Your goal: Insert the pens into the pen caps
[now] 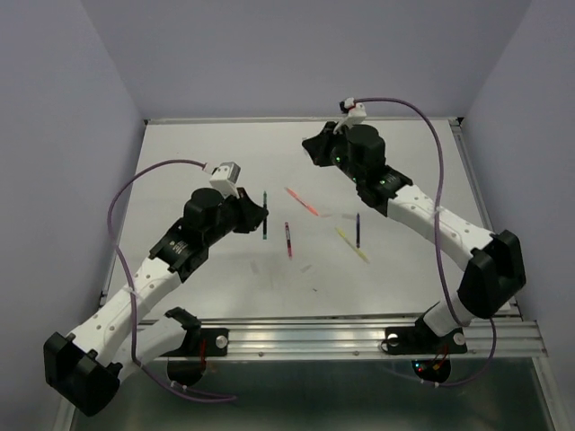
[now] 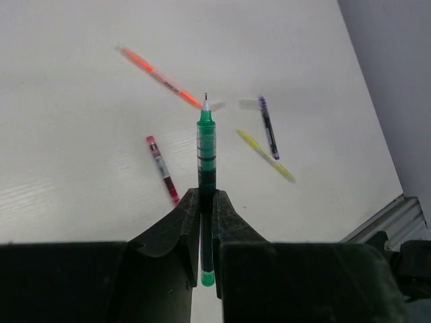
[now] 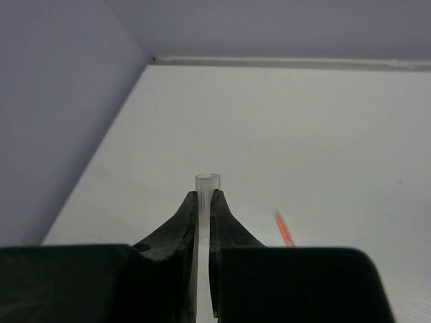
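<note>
My left gripper (image 2: 205, 198) is shut on a dark green pen (image 2: 206, 145), whose bare tip points away from the wrist, above the table. From above, this gripper (image 1: 261, 214) hangs left of centre with the green pen (image 1: 265, 220) across it. My right gripper (image 3: 205, 198) is shut on a translucent pen cap (image 3: 207, 182), open end outward, and is raised at the back (image 1: 311, 149). On the table lie a red pen (image 2: 162, 169), an orange-pink pen (image 2: 160, 76), a yellow pen (image 2: 264, 155) and a dark blue pen (image 2: 269, 127). Four loose pale caps (image 2: 217, 105) (image 2: 248, 103) lie near them.
The white table (image 1: 198, 162) is shut in by pale walls at the back and both sides. A metal rail (image 1: 359, 337) runs along the near edge by the arm bases. The orange-pink pen's tip (image 3: 283, 229) shows below the right gripper.
</note>
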{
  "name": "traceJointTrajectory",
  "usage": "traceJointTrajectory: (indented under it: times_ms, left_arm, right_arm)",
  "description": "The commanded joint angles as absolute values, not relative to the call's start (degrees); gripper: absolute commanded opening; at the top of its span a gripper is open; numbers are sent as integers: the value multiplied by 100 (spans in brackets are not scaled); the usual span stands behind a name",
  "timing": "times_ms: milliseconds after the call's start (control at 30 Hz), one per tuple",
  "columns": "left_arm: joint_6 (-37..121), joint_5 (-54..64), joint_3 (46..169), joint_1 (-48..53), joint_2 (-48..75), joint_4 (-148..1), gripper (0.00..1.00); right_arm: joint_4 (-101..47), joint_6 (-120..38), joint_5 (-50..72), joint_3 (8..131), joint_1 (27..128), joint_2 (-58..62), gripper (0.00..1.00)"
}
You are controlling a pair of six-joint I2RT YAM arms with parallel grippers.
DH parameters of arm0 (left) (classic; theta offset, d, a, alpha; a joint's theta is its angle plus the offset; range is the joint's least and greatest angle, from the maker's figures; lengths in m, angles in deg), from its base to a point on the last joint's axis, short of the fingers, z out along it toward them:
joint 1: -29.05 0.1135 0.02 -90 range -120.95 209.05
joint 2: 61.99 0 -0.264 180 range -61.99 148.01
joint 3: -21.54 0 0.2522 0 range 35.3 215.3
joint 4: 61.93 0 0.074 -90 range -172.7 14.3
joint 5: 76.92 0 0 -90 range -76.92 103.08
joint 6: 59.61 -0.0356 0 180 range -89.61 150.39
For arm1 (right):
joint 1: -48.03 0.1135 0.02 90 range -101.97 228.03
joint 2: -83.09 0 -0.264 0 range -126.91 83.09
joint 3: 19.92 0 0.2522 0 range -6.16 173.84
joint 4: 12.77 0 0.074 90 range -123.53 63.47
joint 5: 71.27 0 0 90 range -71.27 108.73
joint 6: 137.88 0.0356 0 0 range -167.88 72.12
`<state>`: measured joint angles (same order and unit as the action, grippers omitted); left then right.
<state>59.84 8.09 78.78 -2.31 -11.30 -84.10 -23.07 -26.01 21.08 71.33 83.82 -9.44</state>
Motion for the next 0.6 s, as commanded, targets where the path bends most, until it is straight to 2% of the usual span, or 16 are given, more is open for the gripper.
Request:
traceJointTrajectory:
  times_ms: [0,167,300,567]
  left_arm:
    - [5237,-140,8038,-505,-926,-7096,0]
    - [4877,-572,8126,-795,-681,-6366,0]
    - [4806,-669,8223,-857,-478,-6103,0]
    - [4832,-757,8188,-875,-627,-5952,0]
  right_arm:
    - [-1116,-1669,2135,6460,8600,-297,1]
    - [-546,-1221,1917,5967,8547,424,1]
    - [-500,-1184,1337,5888,8547,557,1]
    - [-131,-1149,1047,5493,8547,733,1]
